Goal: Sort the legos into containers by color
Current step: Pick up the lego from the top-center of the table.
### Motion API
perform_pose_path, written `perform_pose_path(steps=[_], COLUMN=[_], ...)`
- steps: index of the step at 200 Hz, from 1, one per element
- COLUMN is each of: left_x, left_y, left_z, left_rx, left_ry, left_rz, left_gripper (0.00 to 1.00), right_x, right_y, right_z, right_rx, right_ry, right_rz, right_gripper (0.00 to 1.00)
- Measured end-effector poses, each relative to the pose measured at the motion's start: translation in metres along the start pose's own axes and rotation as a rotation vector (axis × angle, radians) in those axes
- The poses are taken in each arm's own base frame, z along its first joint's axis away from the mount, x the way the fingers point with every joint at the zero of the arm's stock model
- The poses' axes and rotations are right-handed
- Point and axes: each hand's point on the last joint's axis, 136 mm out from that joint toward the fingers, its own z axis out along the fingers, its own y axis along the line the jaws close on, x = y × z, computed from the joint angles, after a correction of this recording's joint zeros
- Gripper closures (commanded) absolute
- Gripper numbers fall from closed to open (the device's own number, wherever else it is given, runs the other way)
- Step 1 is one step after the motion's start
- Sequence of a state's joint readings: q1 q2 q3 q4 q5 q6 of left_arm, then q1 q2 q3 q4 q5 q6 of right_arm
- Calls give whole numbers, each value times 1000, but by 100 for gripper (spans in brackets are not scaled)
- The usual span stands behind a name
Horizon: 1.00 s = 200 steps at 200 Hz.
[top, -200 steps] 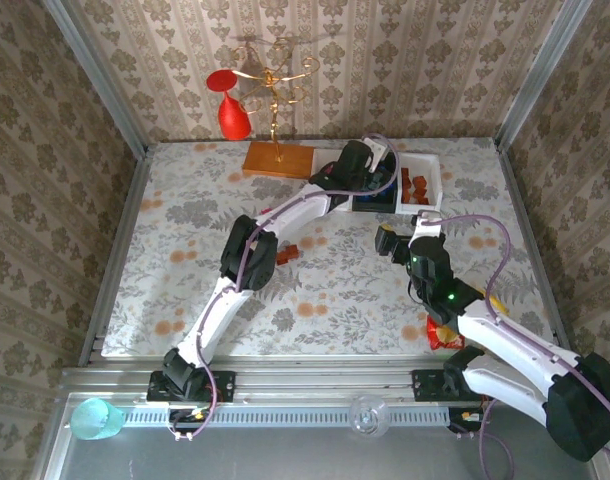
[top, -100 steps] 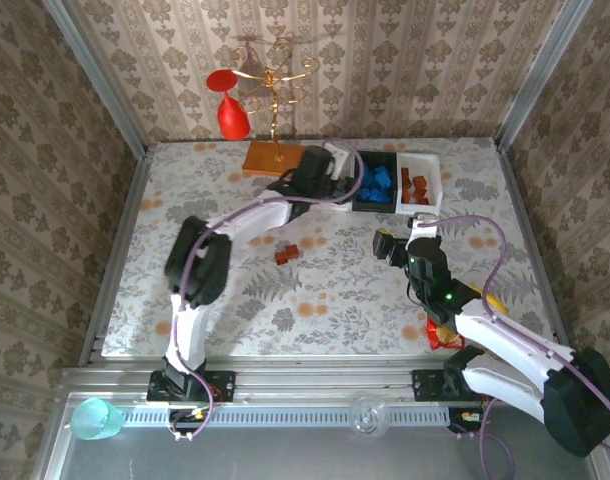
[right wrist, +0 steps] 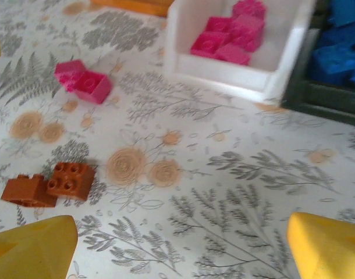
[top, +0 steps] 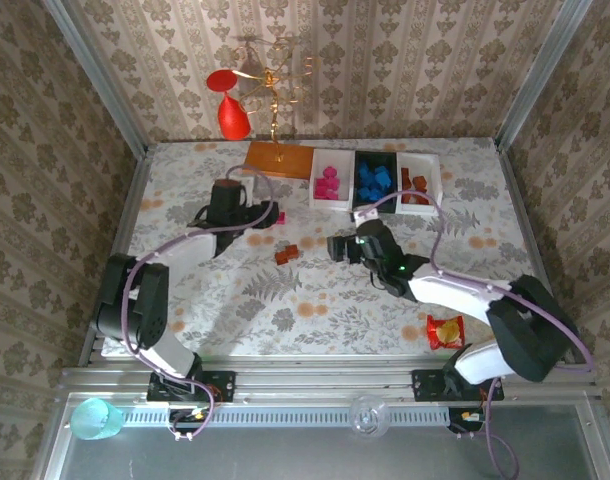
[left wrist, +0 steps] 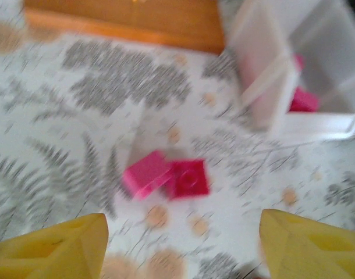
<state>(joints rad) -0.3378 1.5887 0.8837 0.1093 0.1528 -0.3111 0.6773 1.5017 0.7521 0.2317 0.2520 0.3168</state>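
Note:
Two magenta-pink legos (left wrist: 166,174) lie touching on the cloth, just ahead of my open left gripper (left wrist: 183,250), which holds nothing. From above, that left gripper (top: 263,214) is beside the pink pair (top: 276,216). Two orange-brown legos (right wrist: 49,183) lie ahead and left of my open, empty right gripper (right wrist: 183,244); from above, the right gripper (top: 337,248) is right of the orange-brown legos (top: 287,254). At the back, a white tray (top: 314,190) holds pink legos, a black tray (top: 357,190) blue ones, and a second white tray (top: 437,185) orange-brown ones.
The gold stand's orange-brown base (top: 278,158) sits left of the trays, with a red balloon shape (top: 233,115) above it. A red-yellow snack packet (top: 445,330) lies near the front right. Metal rails edge the table.
My left gripper has swung from over the trays back and to the left, down by the pink pair. My right gripper has moved left toward the orange-brown legos.

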Motion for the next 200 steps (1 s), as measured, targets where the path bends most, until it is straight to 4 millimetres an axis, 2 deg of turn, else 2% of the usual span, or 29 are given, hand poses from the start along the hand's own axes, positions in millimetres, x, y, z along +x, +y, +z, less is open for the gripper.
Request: perform_pose_path(steps=[22, 58, 92, 127, 200], left_x=[3, -1, 17, 26, 19], left_y=[7, 18, 27, 31, 33], left_z=[3, 32, 52, 64, 85], left_rx=[-33, -88, -114, -123, -125], left_ry=[26, 83, 156, 194, 210], left_rz=[13, 32, 28, 25, 24], left_gripper=[26, 33, 38, 41, 43], right_x=[5, 5, 4, 3, 3], right_y=[3, 2, 0, 0, -1], right_z=[7, 7, 5, 4, 4], right_rx=[1, 6, 16, 15, 18], right_ry=[29, 37, 35, 29, 29], right_rz=[-9, -11, -15, -13, -14], right_gripper=[6, 5, 5, 5, 5])
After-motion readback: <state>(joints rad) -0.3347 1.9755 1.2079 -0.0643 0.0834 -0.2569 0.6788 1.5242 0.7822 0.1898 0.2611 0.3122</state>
